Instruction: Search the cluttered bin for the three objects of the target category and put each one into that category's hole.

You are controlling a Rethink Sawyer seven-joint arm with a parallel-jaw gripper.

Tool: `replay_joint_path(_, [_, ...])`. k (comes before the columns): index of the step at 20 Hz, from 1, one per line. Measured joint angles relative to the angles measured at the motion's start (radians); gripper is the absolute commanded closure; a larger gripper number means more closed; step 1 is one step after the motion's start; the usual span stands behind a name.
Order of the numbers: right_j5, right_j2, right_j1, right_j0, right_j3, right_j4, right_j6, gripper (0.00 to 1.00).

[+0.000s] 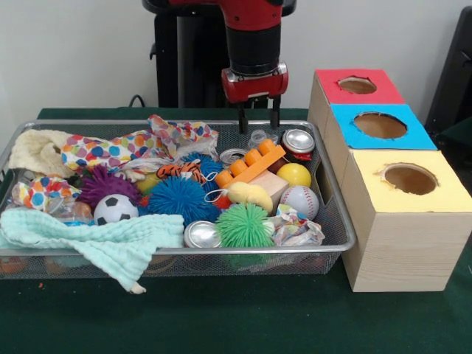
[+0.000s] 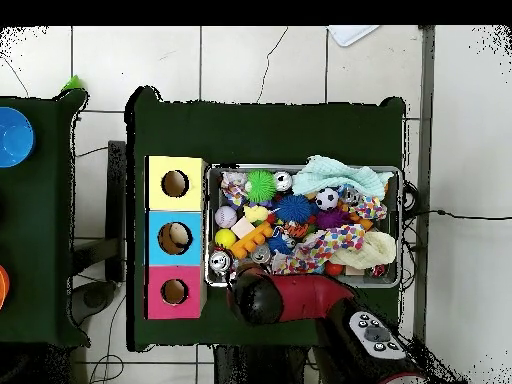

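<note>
Crinkly plastic container (image 1: 259, 138) beneath claw (image 1: 259, 120)

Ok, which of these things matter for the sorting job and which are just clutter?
Job: bin; clear container below the open gripper; second clear container beside the soccer ball; blue box's hole.
Clutter: soccer ball, can, baseball, green spiky ball, mint cloth, red box, yellow box.
</note>
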Motion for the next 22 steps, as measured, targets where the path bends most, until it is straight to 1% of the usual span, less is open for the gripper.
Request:
replay_joint_path(14, [0.000, 0.006, 0.003, -0.040, -0.003, -0.051, 0.000, 0.00])
replay_joint_path(22, [0.000, 0.018, 0.034, -0.050, -0.010, -0.060, 0.000, 0.00])
